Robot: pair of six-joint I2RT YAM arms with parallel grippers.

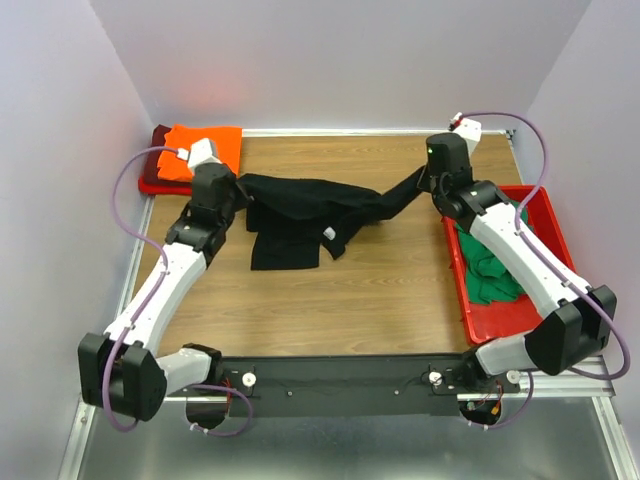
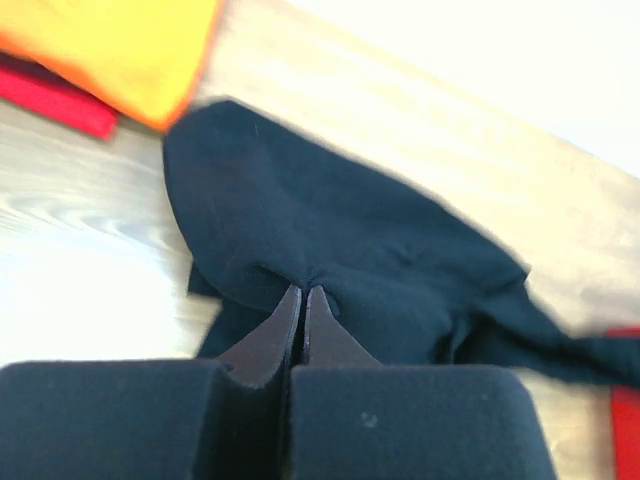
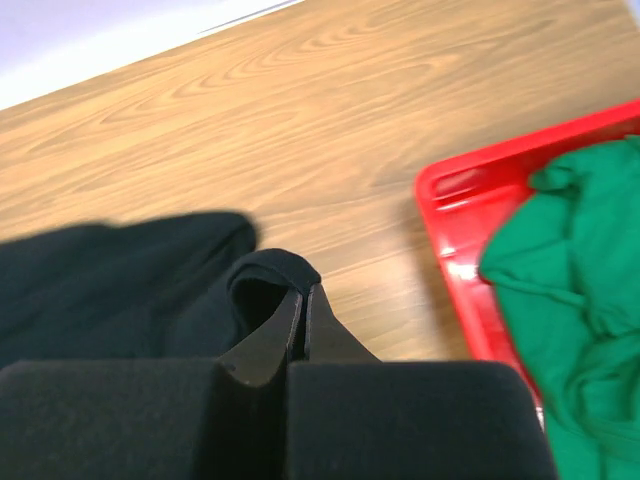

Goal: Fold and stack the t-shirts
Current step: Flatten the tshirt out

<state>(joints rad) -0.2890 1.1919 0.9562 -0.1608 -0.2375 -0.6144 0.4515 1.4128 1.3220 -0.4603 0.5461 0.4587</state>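
Observation:
The black t-shirt point(image 1: 300, 215) is stretched and bunched across the back middle of the wooden table. My left gripper point(image 1: 237, 189) is shut on its left end point(image 2: 300, 230). My right gripper point(image 1: 428, 180) is shut on its right end point(image 3: 270, 272), which is pulled into a thin strip. A folded bright orange t-shirt point(image 1: 205, 148) lies at the back left, over a dark red one point(image 1: 158, 135) that shows at its left edge. A crumpled green t-shirt point(image 1: 492, 268) lies in the red bin point(image 1: 545, 215) on the right.
The orange shirt rests on a flat red tray point(image 1: 160, 185) at the back left corner. The red bin's rim point(image 3: 450, 215) is close to my right gripper. Purple walls close in the table on three sides. Bare wood point(image 1: 390, 290) lies in front of the black shirt.

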